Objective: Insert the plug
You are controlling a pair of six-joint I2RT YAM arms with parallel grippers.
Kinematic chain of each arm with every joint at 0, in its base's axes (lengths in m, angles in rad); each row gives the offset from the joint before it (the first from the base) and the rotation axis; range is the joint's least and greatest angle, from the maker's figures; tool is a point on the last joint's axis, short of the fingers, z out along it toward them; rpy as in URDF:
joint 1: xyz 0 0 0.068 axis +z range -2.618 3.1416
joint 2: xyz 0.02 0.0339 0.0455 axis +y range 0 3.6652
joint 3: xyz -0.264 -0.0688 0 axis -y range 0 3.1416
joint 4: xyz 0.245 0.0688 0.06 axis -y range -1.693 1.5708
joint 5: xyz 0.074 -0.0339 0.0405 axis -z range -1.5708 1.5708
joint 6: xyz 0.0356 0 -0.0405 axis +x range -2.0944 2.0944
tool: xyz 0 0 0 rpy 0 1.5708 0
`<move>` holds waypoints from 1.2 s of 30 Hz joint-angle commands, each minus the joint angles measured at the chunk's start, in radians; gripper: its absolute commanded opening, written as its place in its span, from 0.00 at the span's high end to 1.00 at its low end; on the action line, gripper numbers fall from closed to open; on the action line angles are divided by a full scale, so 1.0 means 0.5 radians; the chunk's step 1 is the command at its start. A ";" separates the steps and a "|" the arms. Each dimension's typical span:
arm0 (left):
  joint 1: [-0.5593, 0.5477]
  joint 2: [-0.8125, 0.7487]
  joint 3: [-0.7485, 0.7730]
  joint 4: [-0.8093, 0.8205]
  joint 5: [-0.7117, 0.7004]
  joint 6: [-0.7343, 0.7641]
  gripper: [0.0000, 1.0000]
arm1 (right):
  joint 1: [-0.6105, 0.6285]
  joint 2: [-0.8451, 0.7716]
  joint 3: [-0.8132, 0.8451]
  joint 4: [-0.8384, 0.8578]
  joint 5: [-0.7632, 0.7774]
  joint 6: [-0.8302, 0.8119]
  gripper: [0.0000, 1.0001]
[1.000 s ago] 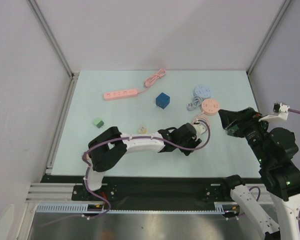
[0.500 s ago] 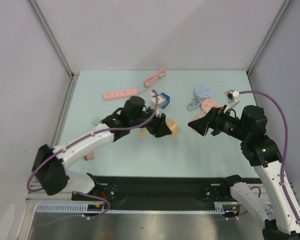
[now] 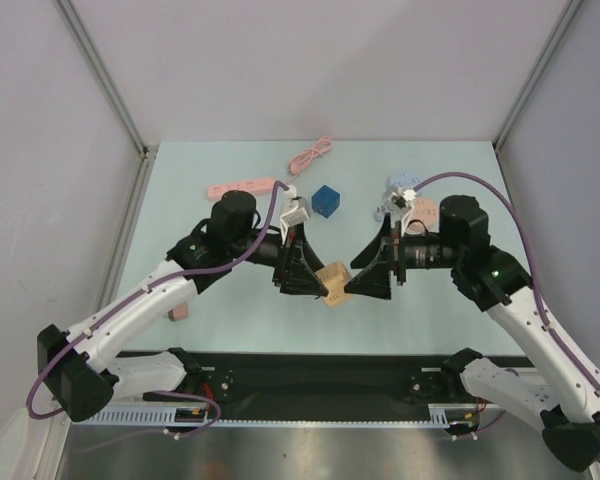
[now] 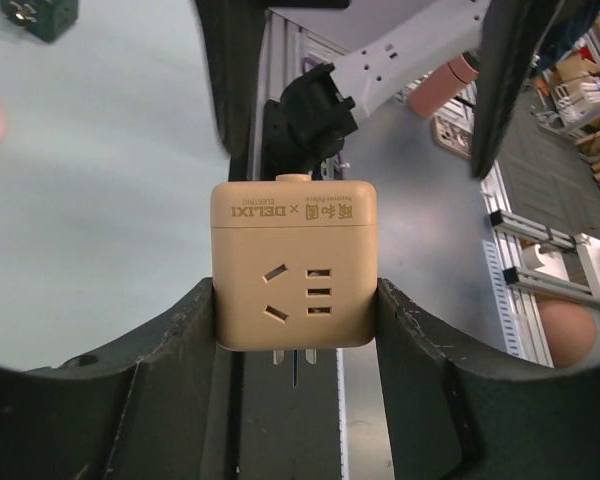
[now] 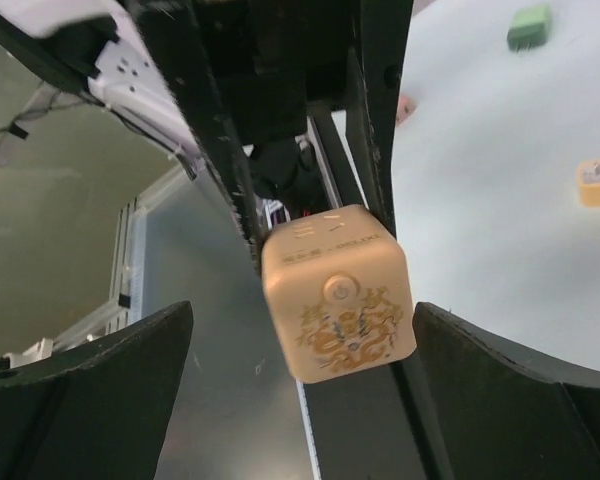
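Observation:
The plug is a tan cube adapter (image 3: 333, 282) with sockets on one face and metal prongs (image 4: 278, 354) on another. It hangs above the table's near middle. My left gripper (image 3: 318, 284) is shut on it, and in the left wrist view both fingers press the sides of the cube (image 4: 293, 265). My right gripper (image 3: 354, 287) faces it from the right and stands wide open. In the right wrist view the cube (image 5: 338, 295) shows its dragon-printed button face between the spread fingers (image 5: 130, 360), which do not touch it.
A pink power strip (image 3: 242, 186) with a coiled pink cord (image 3: 310, 156) lies at the back. A blue cube (image 3: 326, 200), a blue round socket (image 3: 403, 184) and a pink round socket (image 3: 421, 209) lie nearby. A green cube (image 4: 40, 14) rests on the table.
Both arms swung to the near middle. The left gripper carried the tan cube there. The right gripper opened wider and closed in on the cube from the right.

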 commanded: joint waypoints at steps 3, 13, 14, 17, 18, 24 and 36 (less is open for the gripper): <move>0.004 -0.054 -0.034 0.231 0.234 -0.127 1.00 | 0.251 0.066 0.051 -0.104 0.167 -0.162 0.00; 0.000 -0.005 -0.055 0.388 0.283 -0.223 1.00 | 0.466 0.140 -0.035 0.055 0.247 -0.128 0.20; 0.000 0.004 -0.055 0.403 0.283 -0.235 1.00 | 0.475 0.143 -0.041 0.046 0.259 -0.140 0.20; 0.000 0.016 -0.064 0.468 0.301 -0.281 1.00 | 0.478 0.143 -0.044 0.006 0.305 -0.168 0.32; 0.000 0.020 -0.061 0.468 0.298 -0.281 1.00 | 0.475 0.140 -0.048 0.003 0.332 -0.168 0.40; 0.004 0.096 -0.046 0.450 0.252 -0.300 0.71 | 0.478 0.082 -0.054 0.071 0.458 -0.141 1.00; 0.252 0.099 0.021 0.299 -0.174 -0.388 0.00 | 0.304 0.165 0.063 -0.245 0.988 -0.079 1.00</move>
